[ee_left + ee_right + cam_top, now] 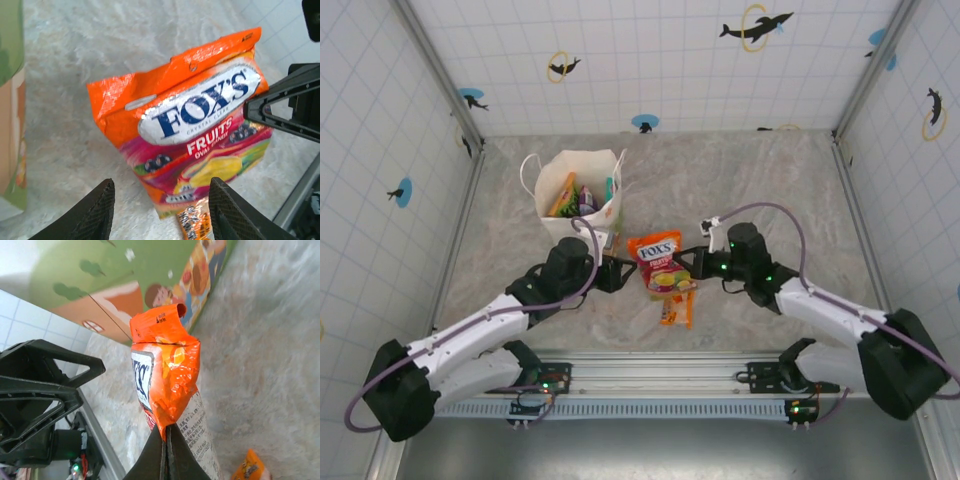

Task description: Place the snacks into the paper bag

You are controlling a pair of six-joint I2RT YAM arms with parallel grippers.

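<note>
The red-orange FOX'S packet [660, 262] hangs above the table centre, pinched at its edge by my right gripper [166, 432], which is shut on it. The same FOX'S packet [192, 120] faces my left gripper [160, 210], whose fingers are open with nothing between them, just left of it. A small orange packet [677, 310] lies on the table below. The paper bag [578, 195] stands upright behind the left gripper [620, 273], with several colourful packets inside. Its printed side [130, 285] shows behind the held packet [167, 375].
The tiled enclosure walls [640, 60] ring the marbled table. The metal rail [650, 375] with the arm bases runs along the near edge. The right gripper's finger [285, 102] shows at the right of the left wrist view.
</note>
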